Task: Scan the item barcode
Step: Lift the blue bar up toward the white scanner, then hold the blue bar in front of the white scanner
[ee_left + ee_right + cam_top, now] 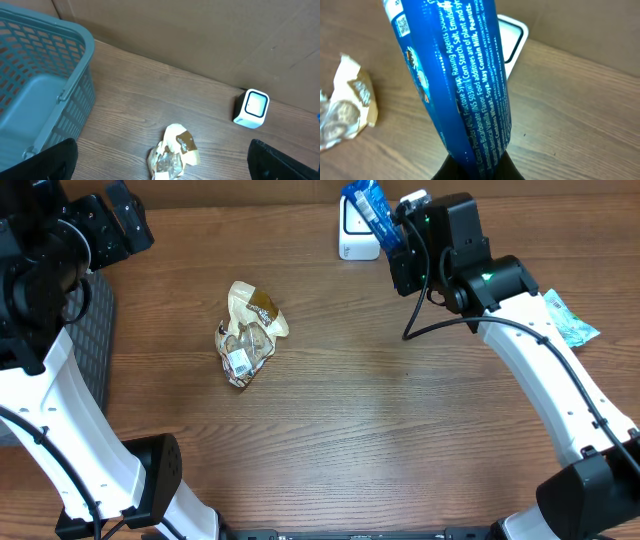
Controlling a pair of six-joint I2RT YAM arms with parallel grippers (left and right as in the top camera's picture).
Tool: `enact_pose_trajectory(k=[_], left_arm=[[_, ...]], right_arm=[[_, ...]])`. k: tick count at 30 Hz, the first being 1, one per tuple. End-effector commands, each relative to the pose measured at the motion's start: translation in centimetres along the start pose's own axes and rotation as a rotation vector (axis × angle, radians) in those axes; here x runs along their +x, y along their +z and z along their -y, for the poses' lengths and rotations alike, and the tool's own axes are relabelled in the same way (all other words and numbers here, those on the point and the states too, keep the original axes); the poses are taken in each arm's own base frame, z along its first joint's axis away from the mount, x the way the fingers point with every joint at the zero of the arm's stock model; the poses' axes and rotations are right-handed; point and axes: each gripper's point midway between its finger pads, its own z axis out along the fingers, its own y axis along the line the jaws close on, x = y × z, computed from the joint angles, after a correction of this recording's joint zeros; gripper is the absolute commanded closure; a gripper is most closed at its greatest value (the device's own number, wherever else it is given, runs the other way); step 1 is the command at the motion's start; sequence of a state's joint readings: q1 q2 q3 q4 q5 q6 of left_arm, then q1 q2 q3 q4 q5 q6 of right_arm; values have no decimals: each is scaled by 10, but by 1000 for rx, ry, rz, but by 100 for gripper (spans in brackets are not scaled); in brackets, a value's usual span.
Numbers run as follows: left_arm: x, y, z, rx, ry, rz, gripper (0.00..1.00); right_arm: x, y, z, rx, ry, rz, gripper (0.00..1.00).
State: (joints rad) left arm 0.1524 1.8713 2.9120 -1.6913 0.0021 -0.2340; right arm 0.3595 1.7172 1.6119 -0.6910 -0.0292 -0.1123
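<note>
At the upper left of the overhead view the left gripper (pixel 161 145) hangs with its jaws wide apart and nothing between them, beside the basket (pixel 75 65). It is well apart from the work. A crumpled wrapper (pixel 248 335) lies left of centre on the table (pixel 400 430).

At top centre stands the white scanner (pixel 353 235). The blue packet (pixel 368 208) sits just to its right, overlapping its upper edge, and is clamped at its base in the right gripper (pixel 403 242). This is plainly the nearer arm.

In the right wrist view the packet's long axis runs up and away from the fingers, leaning toward the upper left, with the scanner right behind it. The ingredient print faces the camera and no barcode shows, so the next move probably turns on rolling the packet about that axis. Another packet (pixel 570 320) lies at the right edge.
</note>
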Motion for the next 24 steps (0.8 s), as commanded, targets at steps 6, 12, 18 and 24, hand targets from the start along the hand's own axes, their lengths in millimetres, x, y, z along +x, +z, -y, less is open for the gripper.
enact_pose_trajectory(k=[6,12,18,24], left_arm=[[-1,2,-3,-15,-8,2,0],[-1,2,-3,-15,-8,2,0],[-1,2,-3,-15,-8,2,0],[-1,2,-3,-16,-8,2,0]], right_arm=[[-29,0,11,58,116,116,96],[-35,29,73,552,147,202,96],[-37,78,81,875,-242,169,96],[-34,115,76,976,-403,181,96]])
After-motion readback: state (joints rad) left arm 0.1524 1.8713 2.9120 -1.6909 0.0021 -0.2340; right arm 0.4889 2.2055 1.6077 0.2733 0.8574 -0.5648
